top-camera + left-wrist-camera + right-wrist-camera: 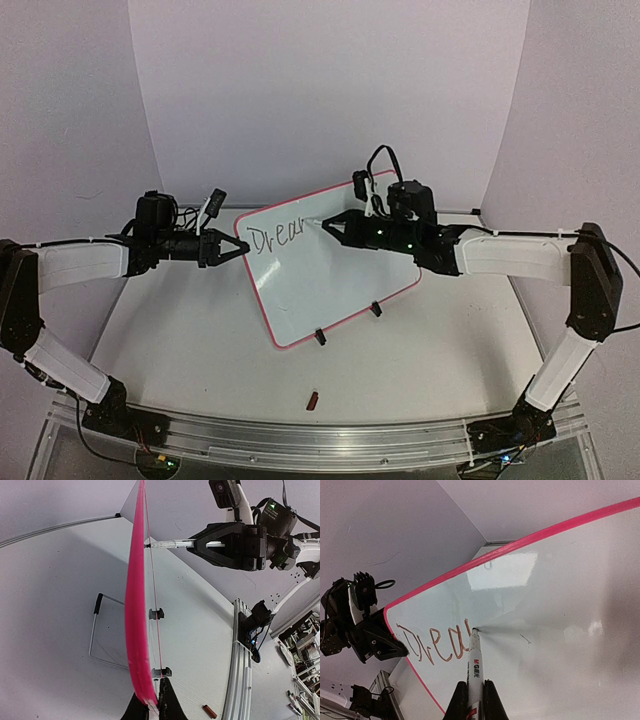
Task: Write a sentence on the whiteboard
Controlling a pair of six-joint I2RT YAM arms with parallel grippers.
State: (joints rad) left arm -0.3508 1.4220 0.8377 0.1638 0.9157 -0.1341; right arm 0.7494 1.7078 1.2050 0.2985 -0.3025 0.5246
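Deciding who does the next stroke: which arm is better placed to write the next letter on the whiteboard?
Right. The right hand grips the marker, tip on the whiteboard at the end of the written letters. The left hand is clamped on the board's edge, steadying it.

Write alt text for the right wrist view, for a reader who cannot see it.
The right gripper holds a white marker with its tip on the whiteboard, at the end of brown handwritten letters that read roughly "Drea". At the left, the left gripper grips the board's pink-framed edge.
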